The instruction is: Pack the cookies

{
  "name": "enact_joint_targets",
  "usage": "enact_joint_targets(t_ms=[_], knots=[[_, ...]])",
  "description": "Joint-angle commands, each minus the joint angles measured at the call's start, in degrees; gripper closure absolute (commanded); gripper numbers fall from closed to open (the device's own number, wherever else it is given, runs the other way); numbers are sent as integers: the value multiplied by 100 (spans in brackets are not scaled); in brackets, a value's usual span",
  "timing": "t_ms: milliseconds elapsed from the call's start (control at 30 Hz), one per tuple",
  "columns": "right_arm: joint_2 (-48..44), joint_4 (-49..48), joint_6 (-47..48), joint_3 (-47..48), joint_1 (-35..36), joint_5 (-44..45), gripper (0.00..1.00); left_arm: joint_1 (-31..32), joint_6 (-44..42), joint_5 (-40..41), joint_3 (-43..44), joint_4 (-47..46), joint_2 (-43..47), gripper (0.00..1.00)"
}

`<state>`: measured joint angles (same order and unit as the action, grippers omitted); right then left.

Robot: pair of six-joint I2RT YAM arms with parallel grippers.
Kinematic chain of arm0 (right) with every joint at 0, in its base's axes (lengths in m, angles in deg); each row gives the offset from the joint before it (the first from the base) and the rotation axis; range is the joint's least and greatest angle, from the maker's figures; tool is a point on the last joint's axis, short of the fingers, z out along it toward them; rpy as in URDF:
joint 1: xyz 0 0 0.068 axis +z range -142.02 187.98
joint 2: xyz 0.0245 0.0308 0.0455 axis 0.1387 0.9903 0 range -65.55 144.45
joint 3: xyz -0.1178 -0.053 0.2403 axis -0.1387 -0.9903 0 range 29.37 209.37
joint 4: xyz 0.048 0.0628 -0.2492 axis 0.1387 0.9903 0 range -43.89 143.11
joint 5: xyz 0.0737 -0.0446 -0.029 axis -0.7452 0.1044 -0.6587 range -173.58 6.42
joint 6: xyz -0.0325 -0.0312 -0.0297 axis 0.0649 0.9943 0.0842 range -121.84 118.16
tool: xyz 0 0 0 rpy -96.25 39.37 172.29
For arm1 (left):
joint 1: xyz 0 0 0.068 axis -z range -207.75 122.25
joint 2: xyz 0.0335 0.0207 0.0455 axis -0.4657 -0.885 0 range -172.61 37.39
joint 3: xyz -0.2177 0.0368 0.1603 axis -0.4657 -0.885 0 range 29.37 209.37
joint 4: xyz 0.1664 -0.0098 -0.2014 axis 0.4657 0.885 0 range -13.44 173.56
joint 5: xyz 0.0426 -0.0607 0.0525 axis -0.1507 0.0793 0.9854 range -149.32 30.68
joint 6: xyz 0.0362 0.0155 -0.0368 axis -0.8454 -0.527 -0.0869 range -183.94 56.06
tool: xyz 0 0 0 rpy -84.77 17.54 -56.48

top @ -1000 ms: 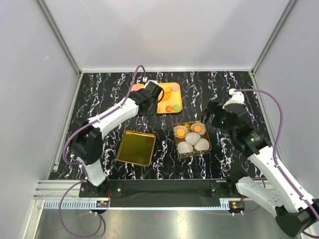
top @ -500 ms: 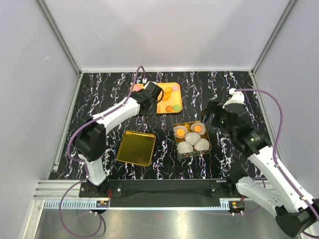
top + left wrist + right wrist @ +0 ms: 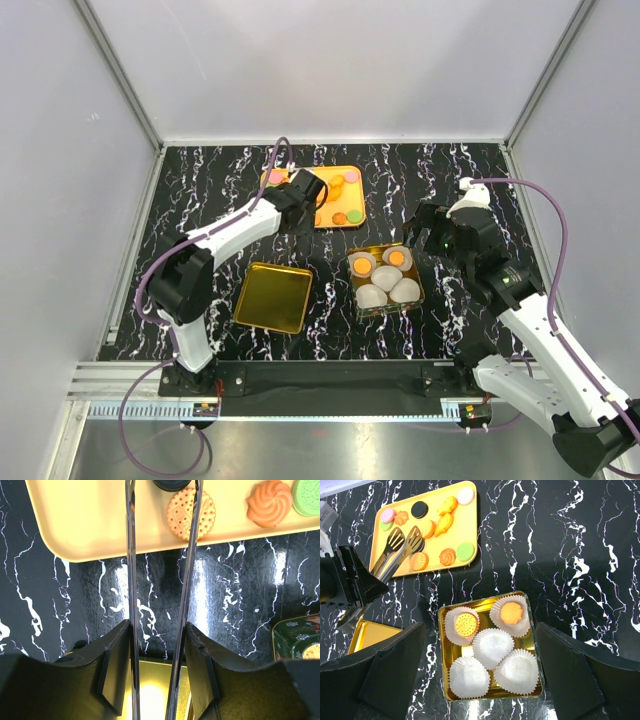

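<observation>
A black, white-veined marble counter (image 3: 450,170) seen from above. At the left lies a shallow gold lid (image 3: 272,297), flat and bare. Just beyond it, the left claw (image 3: 159,627) is clenched on a pair of metal tongs (image 3: 395,540). Their two slotted heads stand slightly apart over the near-left part of a yellow tray (image 3: 467,525). One blade crosses a round orange biscuit; whether it touches it cannot be told.

The cookies (image 3: 442,524) lie mostly loose on this tray at the back of the counter: orange, black, pink and green.

To the right and nearer sits a square gold tin (image 3: 444,652) holding five white paper cups (image 3: 492,647). The two rear cups each hold an orange cookie; the other three hold none. The right claw (image 3: 479,627) hangs above the tin, fingers spread wide, grasping nothing.
</observation>
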<state>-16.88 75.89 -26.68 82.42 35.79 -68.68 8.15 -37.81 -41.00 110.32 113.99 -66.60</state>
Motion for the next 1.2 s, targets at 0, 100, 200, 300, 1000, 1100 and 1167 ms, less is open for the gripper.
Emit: enact_joint_targets(t_ms=[0, 100, 200, 300, 1000, 1100, 1167], knots=[[-6, -218, 58, -6, 14, -22, 0, -30, -20, -75, -9, -306, 335, 52], [-24, -201, 58, 3, 22, -31, 0, -30, -3, -101, -35, -315, 388, 52], [-24, -201, 58, 3, 22, -22, 0, -30, -3, -84, -35, -315, 423, 52], [-15, -218, 58, -6, 14, -30, 0, -30, -11, -75, -27, -271, 423, 51], [-32, -227, 58, -76, 14, -4, 0, -39, -64, -84, 132, -219, 168, 53], [-41, -227, 76, -76, 22, -4, 0, -39, -64, -92, 158, -227, 150, 54], [-50, -218, 76, -67, 22, 13, 0, -39, -82, -84, 184, -227, 133, 54]])
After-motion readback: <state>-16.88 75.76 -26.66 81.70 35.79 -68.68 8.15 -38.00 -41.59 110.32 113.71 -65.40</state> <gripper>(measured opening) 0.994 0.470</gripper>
